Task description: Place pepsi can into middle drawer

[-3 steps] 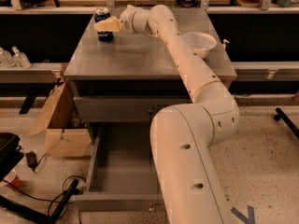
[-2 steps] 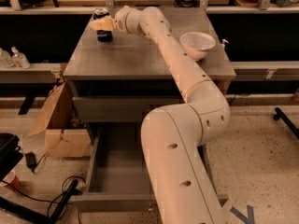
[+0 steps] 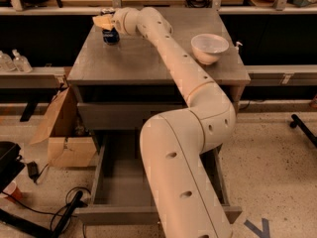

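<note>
The hand (image 3: 105,23) sat at the upper left of the frame, over the back left corner of the table (image 3: 148,66) and close to its left and rear edges. Open grey tabletop stretched from there to the white bowl (image 3: 209,47) at upper right. At the bottom of the frame the middle drawer (image 3: 113,215) stood pulled out, the arm covering its right part. The pepsi can (image 3: 111,35), blue and upright, stood between the hand's fingers. The hand did not yet grip it.
</note>
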`<action>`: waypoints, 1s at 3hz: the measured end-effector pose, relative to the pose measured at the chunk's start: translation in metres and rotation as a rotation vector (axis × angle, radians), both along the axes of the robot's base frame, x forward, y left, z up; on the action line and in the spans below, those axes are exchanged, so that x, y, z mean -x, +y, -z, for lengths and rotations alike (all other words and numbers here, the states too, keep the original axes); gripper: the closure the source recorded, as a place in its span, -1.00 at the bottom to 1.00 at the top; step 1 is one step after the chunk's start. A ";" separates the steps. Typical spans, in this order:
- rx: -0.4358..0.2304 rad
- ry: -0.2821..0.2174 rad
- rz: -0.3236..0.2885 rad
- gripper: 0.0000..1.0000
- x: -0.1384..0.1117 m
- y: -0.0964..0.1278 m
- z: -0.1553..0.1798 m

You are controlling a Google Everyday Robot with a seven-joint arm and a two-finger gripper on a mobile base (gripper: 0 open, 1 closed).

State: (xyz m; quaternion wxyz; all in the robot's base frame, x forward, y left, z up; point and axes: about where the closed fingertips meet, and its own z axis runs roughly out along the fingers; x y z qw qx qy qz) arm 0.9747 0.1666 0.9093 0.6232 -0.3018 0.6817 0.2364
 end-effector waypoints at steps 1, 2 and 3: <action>0.009 0.012 0.004 0.22 0.004 0.006 -0.001; 0.007 0.012 0.004 0.68 0.010 0.007 -0.004; -0.018 -0.019 -0.034 1.00 0.029 0.007 -0.025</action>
